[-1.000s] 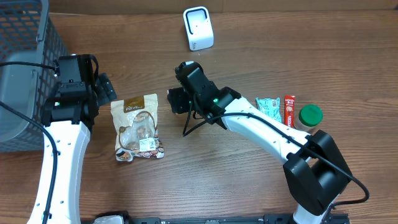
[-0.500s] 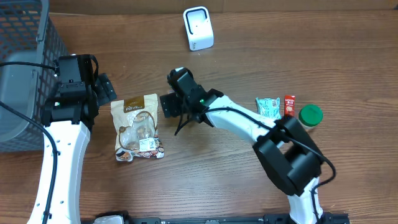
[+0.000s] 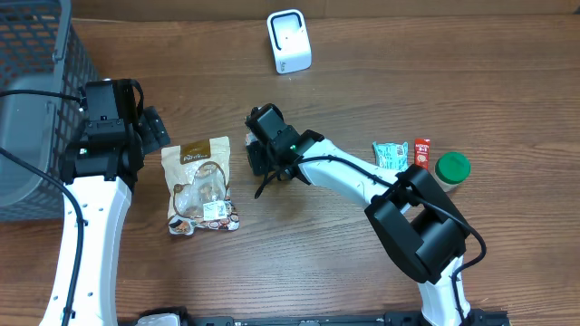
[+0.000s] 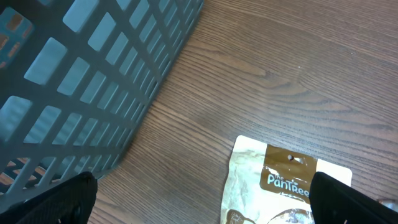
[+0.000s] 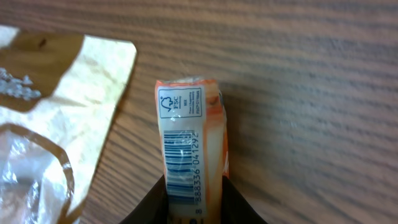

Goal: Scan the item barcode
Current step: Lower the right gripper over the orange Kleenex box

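One small carton (image 5: pixel 189 149), barcode showing, sits clamped in our right gripper (image 5: pixel 194 206) just right of the snack bag (image 3: pixel 200 186). Our left gripper (image 4: pixel 202 200) gapes wide over the bag's top, with the scanner (image 3: pixel 289 42) beyond and the basket (image 3: pixel 36 109) to the left.

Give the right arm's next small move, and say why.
Probably lift the orange pack and carry it to the right, then let go. The right fingers flank the pack's lower end and look closed on it. Its barcode shows on the upper face, and the scanner stands apart at the table's far side.
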You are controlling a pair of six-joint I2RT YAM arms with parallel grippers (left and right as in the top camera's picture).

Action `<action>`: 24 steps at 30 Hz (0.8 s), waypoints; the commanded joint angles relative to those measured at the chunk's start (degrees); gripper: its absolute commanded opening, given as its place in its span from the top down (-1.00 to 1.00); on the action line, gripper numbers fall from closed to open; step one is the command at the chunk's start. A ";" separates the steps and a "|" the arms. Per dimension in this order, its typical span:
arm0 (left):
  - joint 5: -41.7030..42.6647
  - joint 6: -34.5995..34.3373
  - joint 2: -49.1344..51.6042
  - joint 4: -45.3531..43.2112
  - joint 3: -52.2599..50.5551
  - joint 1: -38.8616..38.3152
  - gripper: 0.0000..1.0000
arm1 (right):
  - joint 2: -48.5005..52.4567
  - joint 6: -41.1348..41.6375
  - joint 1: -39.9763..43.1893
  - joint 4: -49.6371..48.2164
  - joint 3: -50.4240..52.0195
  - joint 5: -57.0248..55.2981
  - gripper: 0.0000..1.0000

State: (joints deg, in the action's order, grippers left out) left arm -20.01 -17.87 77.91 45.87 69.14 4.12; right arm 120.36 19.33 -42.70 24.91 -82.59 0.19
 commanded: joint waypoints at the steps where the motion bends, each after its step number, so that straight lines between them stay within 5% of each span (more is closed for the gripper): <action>1: -0.94 0.07 0.09 -0.02 0.70 -0.02 -1.00 | -6.56 -0.13 1.31 3.06 -1.09 -5.01 0.56; 11: -0.94 0.07 0.09 -0.02 0.70 -0.02 -1.00 | -11.58 -0.37 1.90 22.64 0.50 -25.03 0.56; 24: -0.94 0.07 0.09 -0.02 0.70 -0.02 -0.99 | -10.05 -0.09 1.90 17.77 11.02 -29.03 0.48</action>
State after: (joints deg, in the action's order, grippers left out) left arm -19.99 -17.87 77.91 45.84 69.14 4.12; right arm 109.58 19.07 -40.86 43.07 -72.03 -27.49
